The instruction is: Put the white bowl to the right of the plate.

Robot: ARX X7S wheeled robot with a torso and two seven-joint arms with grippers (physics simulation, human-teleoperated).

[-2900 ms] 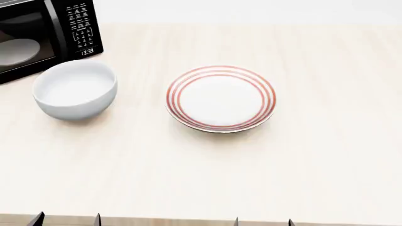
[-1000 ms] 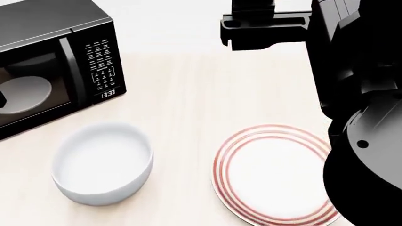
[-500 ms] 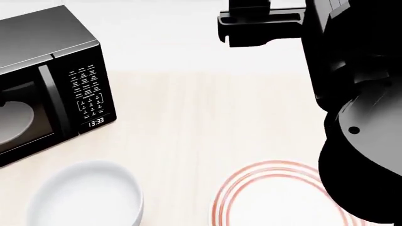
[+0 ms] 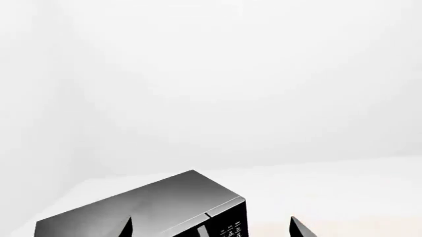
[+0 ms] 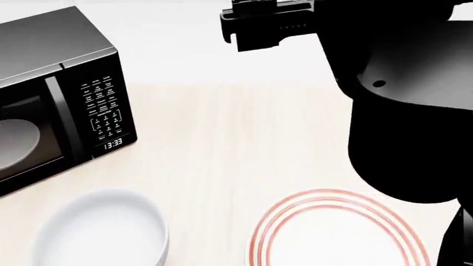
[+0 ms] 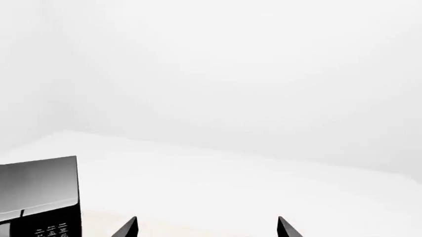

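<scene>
The white bowl (image 5: 99,230) sits left of the plate (image 5: 336,233) (microwave (image 5: 55,94) behind); both grippers, left (image 4: 211,229) and right (image 6: 205,228), hang released, empty.

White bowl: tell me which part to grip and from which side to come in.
Grip the thin rim of the white bowl, one finger inside and one outside, coming straight down. It sits upright and open-topped, too wide to span. Take the rim's plate-facing side, likely clearer than the side near the microwave.

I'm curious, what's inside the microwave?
Through the dark door of the microwave, a pale round dish shows. The rest of the inside is too dark and cut off to see.
</scene>
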